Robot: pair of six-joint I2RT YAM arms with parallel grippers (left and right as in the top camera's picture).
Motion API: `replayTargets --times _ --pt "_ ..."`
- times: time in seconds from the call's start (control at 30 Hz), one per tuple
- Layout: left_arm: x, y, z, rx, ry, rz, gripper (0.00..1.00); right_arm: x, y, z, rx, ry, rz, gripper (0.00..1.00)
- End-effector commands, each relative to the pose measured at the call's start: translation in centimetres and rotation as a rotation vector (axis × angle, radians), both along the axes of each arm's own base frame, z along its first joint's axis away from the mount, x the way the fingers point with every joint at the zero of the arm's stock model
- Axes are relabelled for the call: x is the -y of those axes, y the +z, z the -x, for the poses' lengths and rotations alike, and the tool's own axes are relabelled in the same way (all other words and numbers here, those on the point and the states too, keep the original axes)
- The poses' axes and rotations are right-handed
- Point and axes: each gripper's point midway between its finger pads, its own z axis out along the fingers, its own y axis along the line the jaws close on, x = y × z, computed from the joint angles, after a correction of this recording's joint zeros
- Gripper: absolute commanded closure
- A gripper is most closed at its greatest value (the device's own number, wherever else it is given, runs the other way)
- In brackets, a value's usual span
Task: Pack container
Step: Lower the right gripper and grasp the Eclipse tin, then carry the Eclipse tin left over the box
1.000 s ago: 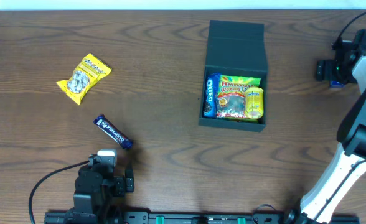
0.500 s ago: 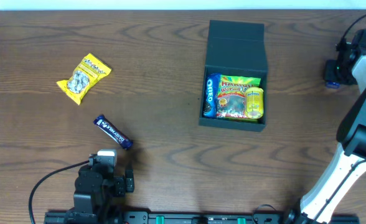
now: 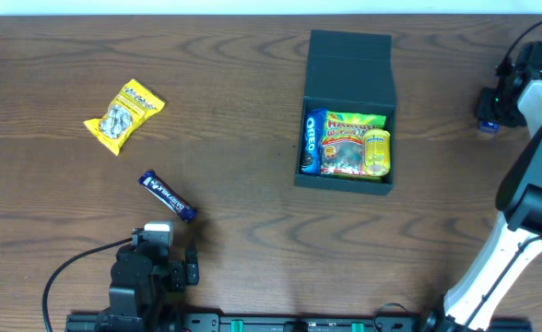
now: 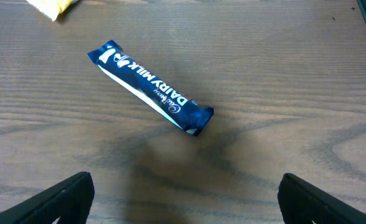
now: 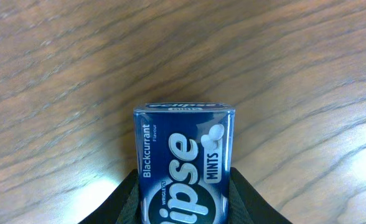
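Yellow snack packet (image 3: 123, 114) lying far left, well apart from container (image 3: 349, 65): not yet packed. Dairy Milk bar (image 4: 150, 87) laid diagonal on table (image 3: 253, 138), just ahead of left gripper (image 4: 183, 208). Jaws spread wide, nothing held, likely staged for that bar. Container sat centre-right, lid flipped back, packets (image 3: 345, 143) stood side by side inside. Mints box (image 5: 184, 165) pinched by right gripper (image 5: 184, 205) at far right, presumably for carry to container.

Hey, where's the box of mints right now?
The mints box is gripped by the right hand, seen close in the right wrist view. From overhead it is at the far right of the table, well right of the container.
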Motion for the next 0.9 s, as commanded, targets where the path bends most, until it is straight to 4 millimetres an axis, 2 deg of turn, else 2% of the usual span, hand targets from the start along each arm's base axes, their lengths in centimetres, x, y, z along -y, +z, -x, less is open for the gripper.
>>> replayTargets --times 0.0,0.1,0.23,0.3,0.4,0.57,0.63,0.73,0.87 --pt "-0.3 -1.8 0.5 -0.054 0.009 -0.018 0.05 -1.3 2.6 -0.6 0.037 -0.002 0.001 0.98" --pt "-0.3 -1.8 0.5 -0.054 0.009 -0.018 0.05 -2.3 5.9 -0.7 0.080 0.013 0.013 0.99" --pt "-0.3 -1.8 0.5 -0.054 0.009 -0.018 0.05 -4.1 11.2 -0.3 0.151 -0.007 0.010 0.99" --pt "-0.3 -1.8 0.5 -0.054 0.009 -0.018 0.04 -5.1 13.5 0.2 0.179 -0.024 -0.002 0.99" --pt "-0.3 -1.8 0.5 -0.054 0.009 -0.018 0.05 -7.6 16.3 1.5 0.203 -0.027 -0.062 0.99" --pt "-0.3 -1.8 0.5 -0.054 0.009 -0.018 0.05 -15.9 20.6 4.0 0.223 0.136 -0.235 0.99" --pt "-0.3 -1.8 0.5 -0.054 0.009 -0.018 0.05 -18.7 21.6 4.7 0.224 0.176 -0.278 0.99" --pt "-0.3 -1.8 0.5 -0.054 0.010 -0.018 0.05 -23.4 22.8 5.8 0.219 0.225 -0.317 0.99" --pt "-0.3 -1.8 0.5 -0.054 0.009 -0.018 0.05 -28.7 23.0 6.8 0.203 0.298 -0.354 0.99"
